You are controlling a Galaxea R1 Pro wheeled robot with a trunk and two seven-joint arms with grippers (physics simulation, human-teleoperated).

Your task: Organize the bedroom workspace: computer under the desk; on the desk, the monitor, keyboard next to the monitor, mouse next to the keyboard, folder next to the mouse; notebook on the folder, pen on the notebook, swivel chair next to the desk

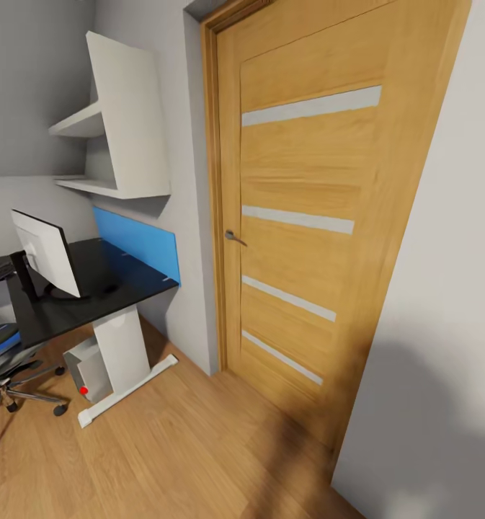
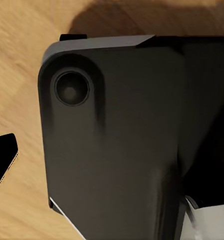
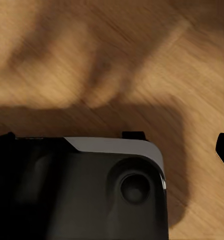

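In the head view the desk point(image 1: 105, 277) with its glossy black top stands at the left. The monitor point(image 1: 46, 252) is upright on it, pale grey back toward me. Under the desk sits the grey computer point(image 1: 89, 369), red dot on its front. The swivel chair point(image 1: 4, 375) is cut off by the lower left edge, and the blue folder point(image 1: 9, 340) lies on its seat. The keyboard shows at the left edge, on the desk behind the monitor; mouse, notebook and pen are out of view. My left gripper point(image 2: 112, 165) and right gripper point(image 3: 112, 142) hang over wooden floor and my own dark body, fingertips at the frame edges, holding nothing.
A closed wooden door point(image 1: 307, 238) with a metal handle point(image 1: 233, 236) fills the middle, a grey wall point(image 1: 444, 346) is on the right. White shelves point(image 1: 112, 130) hang above the desk, a blue panel point(image 1: 138, 245) lines its back. Wooden floor point(image 1: 199, 454) lies ahead.
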